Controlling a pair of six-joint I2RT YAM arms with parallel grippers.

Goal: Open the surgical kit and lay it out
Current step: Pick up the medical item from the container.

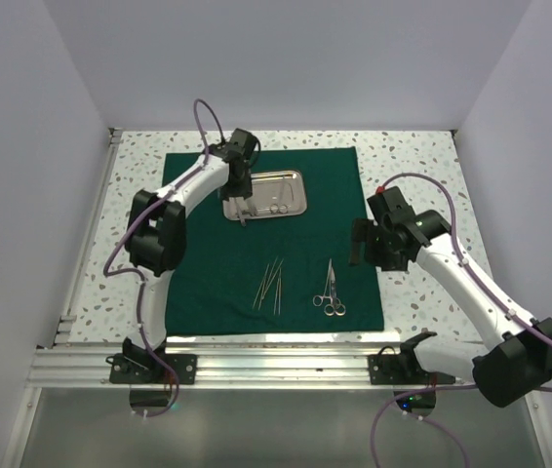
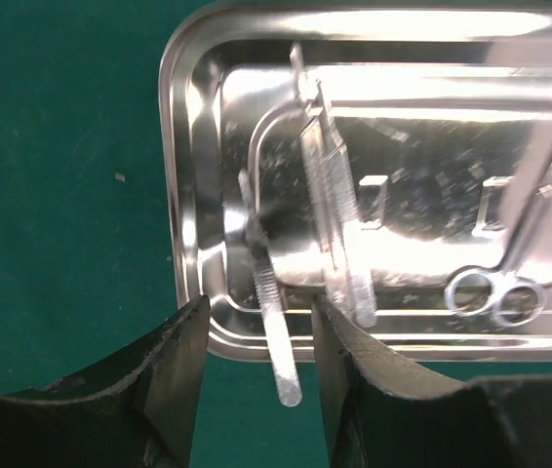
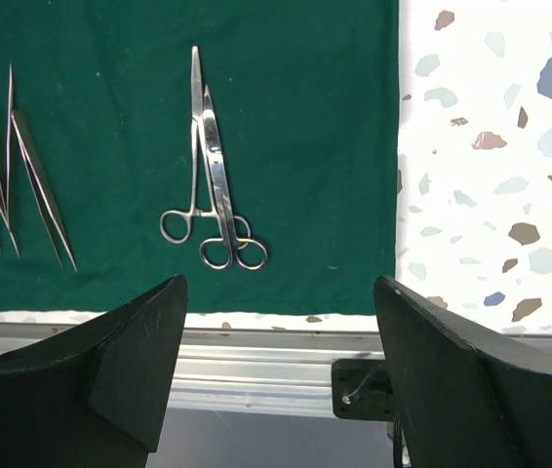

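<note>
Green cloth (image 1: 198, 283) covers the bench's middle, with a steel tray (image 1: 300, 195) near its far edge. Left pincer (image 2: 256, 312) stands open astride a scalpel at the tray's rim; right pincer (image 3: 281, 292) hangs open, empty, at the cloth's right edge.

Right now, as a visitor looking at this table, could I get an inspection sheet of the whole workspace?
Surface: speckled table, with a dark green cloth spread flat on it.
Job's things: steel tray on the cloth's far part, holding scalpels and a ring-handled tool; thin pointed tools and two ring-handled instruments laid out near the cloth's front edge.
Clutter: nothing seen.
Grippers: left gripper open, its fingers either side of the scalpel poking over the tray rim; right gripper open and empty.
Cables: purple cables looping from each arm.
Surroundings: white walls; metal rail along the near edge.
</note>
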